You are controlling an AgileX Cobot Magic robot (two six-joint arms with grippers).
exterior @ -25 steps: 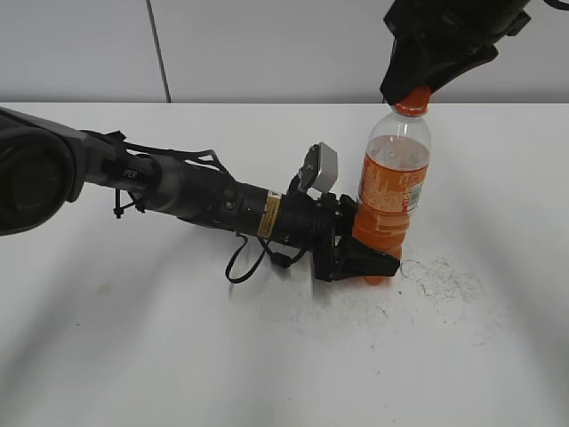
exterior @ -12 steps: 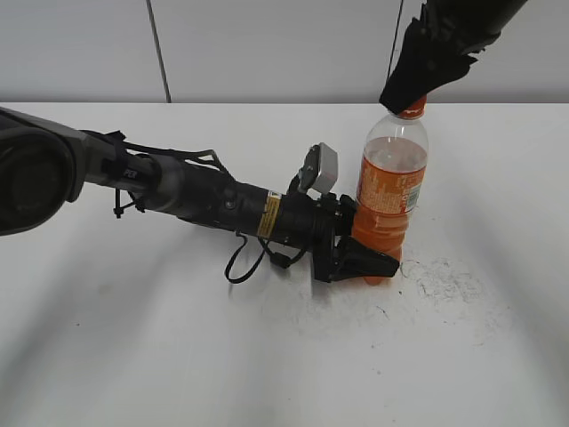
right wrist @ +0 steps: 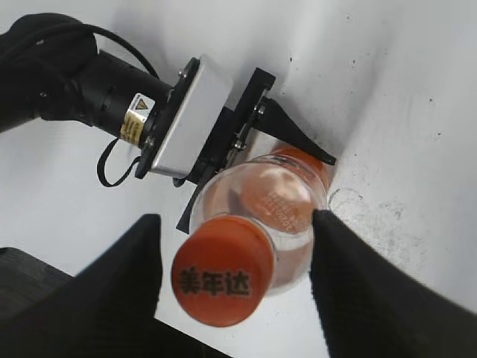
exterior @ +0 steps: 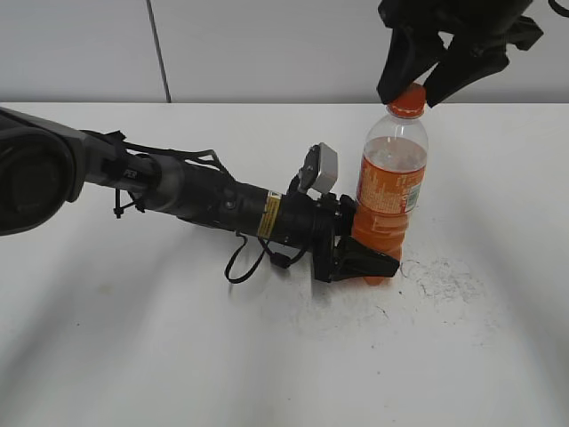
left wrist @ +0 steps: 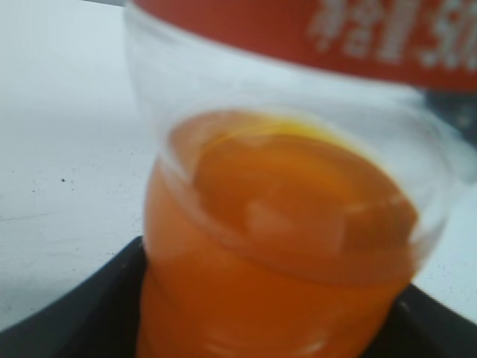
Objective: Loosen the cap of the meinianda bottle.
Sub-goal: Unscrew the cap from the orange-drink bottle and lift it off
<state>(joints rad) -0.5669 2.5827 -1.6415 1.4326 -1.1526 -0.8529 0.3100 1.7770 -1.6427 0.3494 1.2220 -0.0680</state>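
1. While the bottle (exterior: 389,191) stands on the table (exterior: 178,356), the left gripper (exterior: 360,253) clamps its base.
2. Right gripper (exterior: 442,67) jaws stand open astride the cap (right wrist: 222,270), apparently clear of it.
3. The thin wall probably dents; grip the small, stiff cap squarely.

Even, bright, diffuse light fills all three views, and the white table (exterior: 133,356) is scuffed beside the bottle, with soft grey shadows spreading toward 6 and 8 o'clock under the left arm (exterior: 178,191). The left wrist view is badly out of focus: the bottle (left wrist: 291,224) fills it as a smeared orange mass, its label lettering at 1 o'clock unreadable. In the right wrist view the cap (right wrist: 222,271) is sharp enough to read, while the two dark fingers (right wrist: 112,298) at 7 and 4 o'clock go soft and featureless.
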